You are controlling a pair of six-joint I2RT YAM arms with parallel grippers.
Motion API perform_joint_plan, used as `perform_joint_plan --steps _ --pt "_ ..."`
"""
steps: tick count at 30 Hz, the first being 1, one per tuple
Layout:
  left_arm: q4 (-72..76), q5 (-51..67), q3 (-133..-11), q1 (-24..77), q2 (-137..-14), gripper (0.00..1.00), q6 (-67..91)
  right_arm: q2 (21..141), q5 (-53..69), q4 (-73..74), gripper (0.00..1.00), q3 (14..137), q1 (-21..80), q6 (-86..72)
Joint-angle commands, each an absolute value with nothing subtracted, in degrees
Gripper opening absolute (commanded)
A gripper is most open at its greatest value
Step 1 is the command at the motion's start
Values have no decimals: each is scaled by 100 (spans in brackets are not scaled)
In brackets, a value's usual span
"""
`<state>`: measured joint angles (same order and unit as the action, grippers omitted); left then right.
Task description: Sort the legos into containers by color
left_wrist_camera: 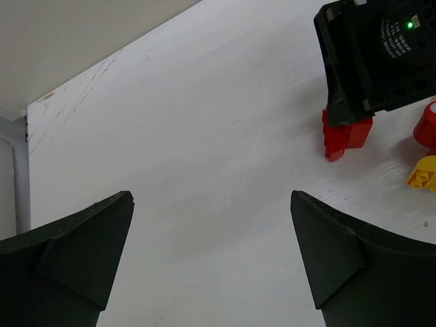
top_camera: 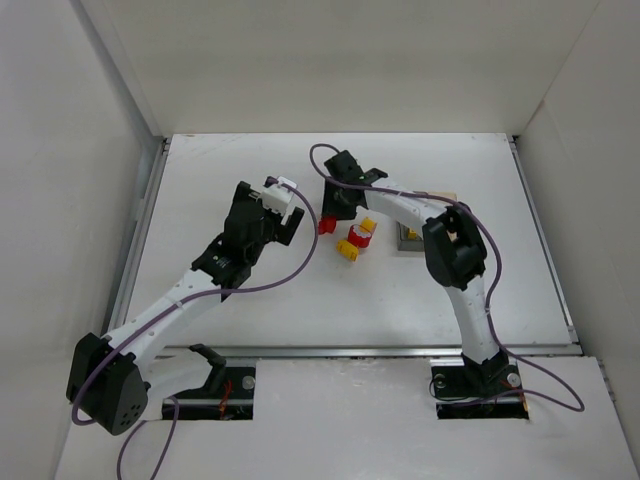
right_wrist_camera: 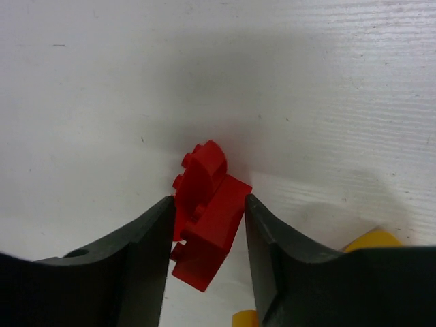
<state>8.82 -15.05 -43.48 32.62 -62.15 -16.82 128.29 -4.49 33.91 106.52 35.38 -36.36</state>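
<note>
My right gripper [right_wrist_camera: 208, 201] is shut on a red lego [right_wrist_camera: 208, 225], both fingers pressing its sides, low over the white table. In the top view this gripper [top_camera: 331, 213] is at table centre with the red lego [top_camera: 326, 226] at its tip. Two yellow legos [top_camera: 347, 250] and another red one [top_camera: 357, 238] lie just to its right. My left gripper [left_wrist_camera: 211, 197] is open and empty, left of the red lego [left_wrist_camera: 347, 136]. The containers [top_camera: 409, 237] are mostly hidden behind my right arm.
White walls enclose the table on the left, back and right. A metal rail [top_camera: 350, 350] runs along the near edge. Purple cables loop off both arms. A red round piece [left_wrist_camera: 428, 126] and a yellow lego [left_wrist_camera: 424, 172] sit at the left wrist view's right edge.
</note>
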Motion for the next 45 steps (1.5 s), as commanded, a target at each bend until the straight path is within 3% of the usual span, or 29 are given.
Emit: perform_joint_plan --steps 1,2,3,7,13,18,22,26,30,36,45 --pt "1187 -1459 -4280 3261 -6047 100 -1591 12551 -422 3340 47 10652 3630 -3709" --pt "1187 -1459 -4228 3261 -6047 100 -1539 12551 -422 3340 41 10600 3630 -3709" --pt "1187 -1459 -4228 3261 -6047 100 -1538 12551 -422 3340 25 10600 3630 -3709" --pt "1187 -1258 -4228 3261 -5994 100 -1538 12428 -422 3288 0 10600 3630 -3526" --pt "976 -213 -3999 3261 -5994 100 -2099 11857 253 2980 0 10600 3630 -2638" --pt "404 1483 -3999 3261 -5994 100 -3128 11075 940 2585 0 10363 3630 -2145" --pt "597 1416 -4209 3261 -6117 100 -3067 10548 1440 2189 0 9924 3630 -2145" --pt "1045 1161 -4210 3261 -6117 100 -4023 10266 1494 2276 0 9870 3630 -2084" --pt "1537 1099 -4157 3261 -5925 100 -5411 10266 1731 2794 0 10283 3630 -2083" --pt "2205 1651 -3395 3261 -5248 100 -8776 10091 2109 3076 0 10354 3744 -2030" --pt "2012 2610 -2848 3261 -4588 85 -10660 9756 2057 3331 0 10301 3902 -1978"
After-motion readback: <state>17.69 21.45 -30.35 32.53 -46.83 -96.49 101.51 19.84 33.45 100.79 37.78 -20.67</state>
